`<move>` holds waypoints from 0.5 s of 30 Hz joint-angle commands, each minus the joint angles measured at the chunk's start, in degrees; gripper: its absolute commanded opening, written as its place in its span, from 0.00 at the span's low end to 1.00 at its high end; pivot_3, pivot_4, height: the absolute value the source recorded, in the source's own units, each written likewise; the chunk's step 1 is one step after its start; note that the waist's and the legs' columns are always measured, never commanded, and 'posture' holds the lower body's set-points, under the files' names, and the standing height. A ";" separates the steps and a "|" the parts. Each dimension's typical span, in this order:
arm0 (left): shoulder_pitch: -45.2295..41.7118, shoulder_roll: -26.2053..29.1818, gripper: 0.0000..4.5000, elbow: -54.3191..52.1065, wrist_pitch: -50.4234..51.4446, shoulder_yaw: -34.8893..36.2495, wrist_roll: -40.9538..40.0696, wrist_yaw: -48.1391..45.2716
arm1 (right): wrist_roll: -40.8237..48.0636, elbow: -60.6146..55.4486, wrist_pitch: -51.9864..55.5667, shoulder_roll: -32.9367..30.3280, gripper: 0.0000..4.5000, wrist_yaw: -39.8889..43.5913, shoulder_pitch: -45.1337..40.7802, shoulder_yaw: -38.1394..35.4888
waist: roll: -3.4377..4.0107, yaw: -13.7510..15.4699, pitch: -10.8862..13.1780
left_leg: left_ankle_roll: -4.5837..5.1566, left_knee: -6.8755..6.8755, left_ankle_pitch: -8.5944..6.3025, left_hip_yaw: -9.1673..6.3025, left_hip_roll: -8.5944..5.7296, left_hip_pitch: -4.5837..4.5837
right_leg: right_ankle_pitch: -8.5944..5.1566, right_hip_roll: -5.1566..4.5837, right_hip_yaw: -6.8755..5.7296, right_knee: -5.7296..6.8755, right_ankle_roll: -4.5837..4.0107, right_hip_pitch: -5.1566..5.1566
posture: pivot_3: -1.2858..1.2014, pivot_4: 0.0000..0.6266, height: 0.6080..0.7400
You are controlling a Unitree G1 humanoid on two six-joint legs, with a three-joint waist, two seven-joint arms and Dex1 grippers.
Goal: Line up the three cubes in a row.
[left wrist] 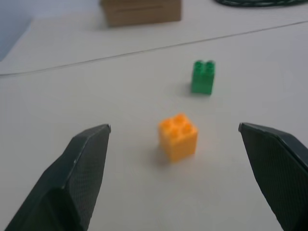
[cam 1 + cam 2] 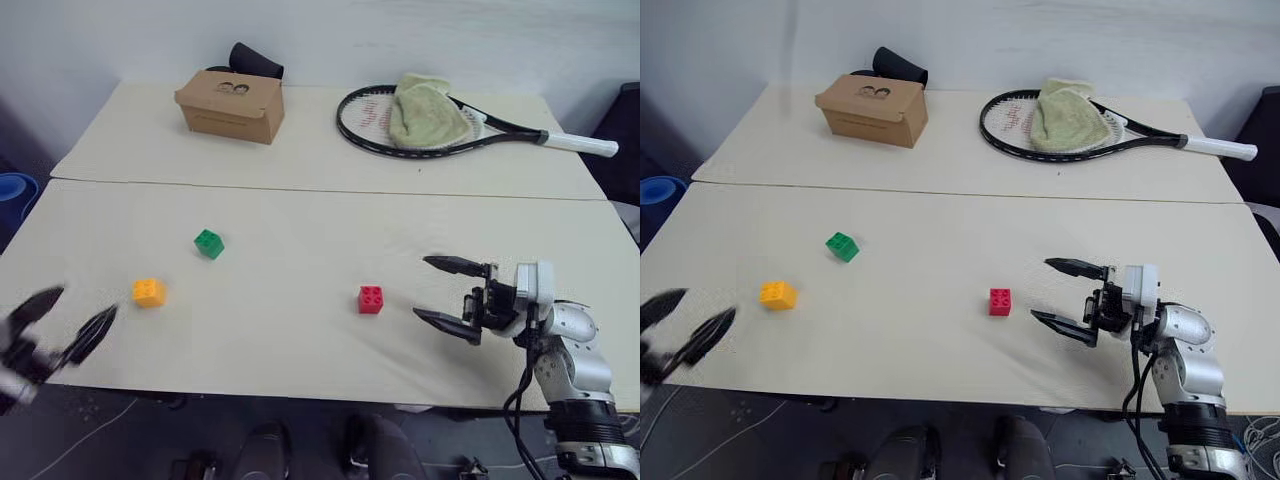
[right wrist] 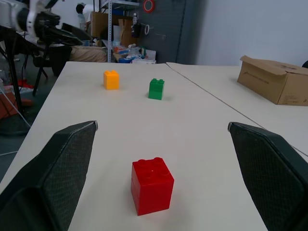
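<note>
The three cubes are not yet in a row. The yellow-orange cube (image 2: 149, 292) sits near the table's (image 2: 300, 350) left front corner, the green cube (image 2: 209, 243) just behind it toward the middle, and the red cube (image 2: 370, 299) well apart toward the right along the front edge. The left gripper (image 2: 62, 322) hangs at the left front corner, fingers spread, holding nothing, aimed at the yellow-orange cube. The right gripper (image 2: 447, 296), also spread and empty, faces the red cube without touching it. Judged from this layout, at least one cube remains to be moved.
</note>
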 commanded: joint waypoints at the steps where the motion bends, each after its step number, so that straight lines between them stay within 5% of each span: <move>1: -13.76 5.65 1.00 7.83 8.09 -9.53 2.14 2.38 | 0.23 -2.72 -1.59 0.18 0.99 -1.40 0.98 -1.41 | 0.01 -0.09 0.00 | 0.00 0.00 0.00 0.04 -0.01 0.01 | 0.01 0.00 0.02 0.01 0.02 -0.01 | 0.52 0.24 1.00; 5: -30.70 8.26 1.00 19.63 13.22 -23.14 8.19 -0.27 | 0.05 -5.26 -1.74 0.17 0.99 -3.11 2.44 -1.26 | 0.03 -0.96 0.00 | -0.32 -0.01 0.20 0.15 -0.03 0.01 | 0.04 0.05 0.09 0.03 0.09 -0.03 | 0.52 0.24 1.00; 11: -43.38 6.67 1.00 34.02 11.71 -35.03 17.48 -4.73 | -0.46 -9.32 -2.12 0.27 0.99 -6.62 5.02 -1.54 | 0.00 -1.77 0.01 | -0.43 -0.03 0.27 0.47 0.01 0.04 | 0.04 0.17 0.37 0.43 0.14 -0.23 | 0.52 0.24 1.00; 15: -47.94 4.11 0.80 41.22 7.96 -36.54 20.48 -5.93 | -0.57 -12.06 -2.20 0.22 1.00 -8.91 7.84 -1.89 | -0.01 -1.70 0.02 | -0.42 0.01 0.29 0.52 -0.01 0.06 | 0.04 0.15 0.47 0.44 0.14 -0.25 | 0.52 0.24 1.00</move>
